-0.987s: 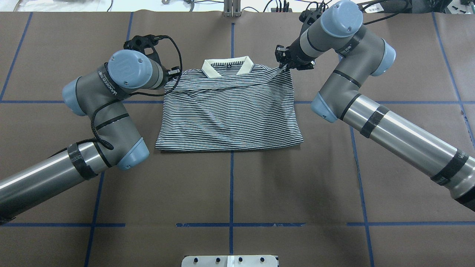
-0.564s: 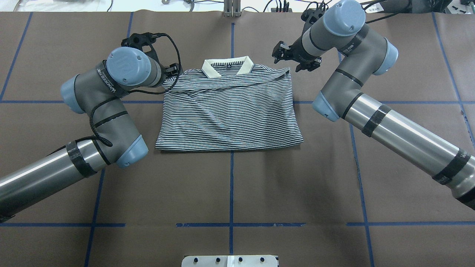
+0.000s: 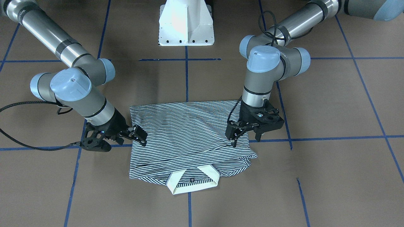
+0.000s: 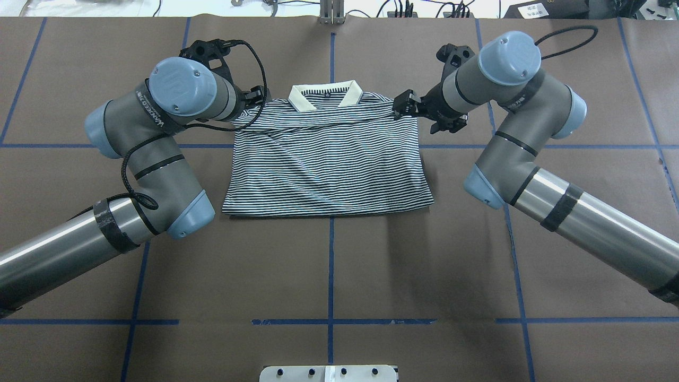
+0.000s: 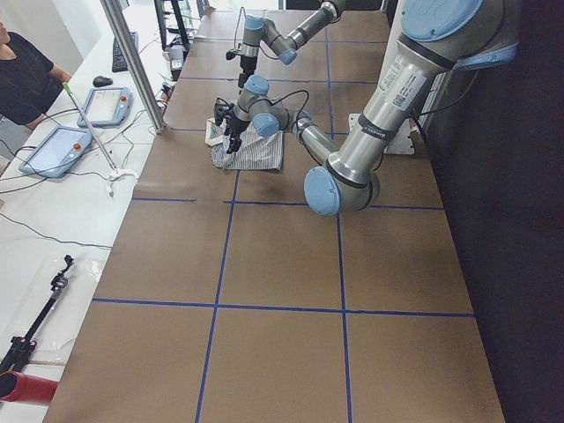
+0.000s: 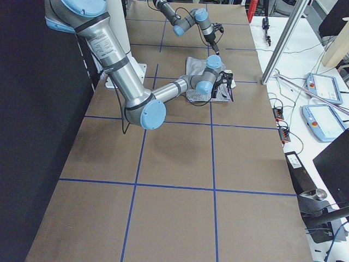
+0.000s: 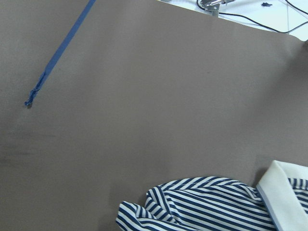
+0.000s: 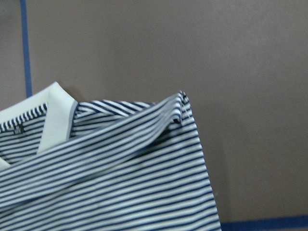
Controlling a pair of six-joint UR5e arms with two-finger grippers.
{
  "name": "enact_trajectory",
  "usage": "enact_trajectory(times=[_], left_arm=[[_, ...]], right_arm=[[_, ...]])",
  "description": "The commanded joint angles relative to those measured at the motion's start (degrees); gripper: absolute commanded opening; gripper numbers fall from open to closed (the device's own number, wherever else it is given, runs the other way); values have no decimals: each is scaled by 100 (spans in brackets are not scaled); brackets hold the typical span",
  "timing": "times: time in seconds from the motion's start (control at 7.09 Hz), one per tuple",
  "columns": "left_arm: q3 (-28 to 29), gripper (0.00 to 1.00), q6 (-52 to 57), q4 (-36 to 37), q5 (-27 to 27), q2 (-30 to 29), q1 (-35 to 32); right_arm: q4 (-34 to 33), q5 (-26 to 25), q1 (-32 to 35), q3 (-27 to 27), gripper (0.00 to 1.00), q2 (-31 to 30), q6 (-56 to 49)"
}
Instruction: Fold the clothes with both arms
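The striped polo shirt (image 4: 329, 159) lies folded flat at the table's middle, with its cream collar (image 4: 326, 95) on the far side. In the front-facing view the shirt (image 3: 186, 132) has its collar (image 3: 192, 181) nearest the camera. My left gripper (image 4: 262, 98) is open and hovers over the shirt's left shoulder; it also shows in the front-facing view (image 3: 244, 138). My right gripper (image 4: 402, 104) is open at the shirt's right shoulder edge and holds nothing; in the front-facing view (image 3: 140, 137) it is on the left. The wrist views show the shirt's shoulder folds (image 7: 202, 202) (image 8: 120, 168) but no fingers.
Brown table cover with blue tape lines (image 4: 331, 249). The white pedestal base (image 3: 186, 25) stands on the robot's side. A metal post (image 4: 331, 13) stands at the far edge. A side bench with tablets (image 5: 53, 150) and a person (image 5: 22, 79) lie beyond the far edge.
My right gripper let go of the shirt's right shoulder, lifted off, then moved back toward the robot beside that shoulder. My left gripper rose slightly over the left shoulder.
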Motion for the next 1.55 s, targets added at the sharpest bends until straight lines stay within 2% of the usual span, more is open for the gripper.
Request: enact_trajectory(times=[0.0, 0.14, 0.28, 0.85, 0.99, 1.13, 1.27, 1.41], left_arm=[[-280, 100, -41, 48, -143, 49, 13], [-455, 100, -50, 127, -143, 84, 4], [-526, 100, -50, 162, -143, 110, 13], [-562, 100, -68, 163, -134, 111, 22], [-597, 100, -111, 163, -134, 111, 22], [-623, 100, -181, 163, -134, 119, 22], [-624, 100, -182, 163, -134, 137, 22], [-624, 100, -182, 163, -134, 137, 22]], right_arm=[[-1122, -103, -492, 1284, 100, -595, 152], [-1565, -374, -730, 1560, 100, -640, 152], [-1587, -533, -985, 1467, 100, -623, 144], [-1622, -666, -1040, 1238, 99, -746, 91], [-1631, -675, -1049, 1203, 84, -746, 82], [-1631, -641, -1031, 1194, 35, -737, 82], [-1639, -623, -1023, 1202, 1, -737, 73], [-1770, -605, -1005, 1229, 0, -711, 73]])
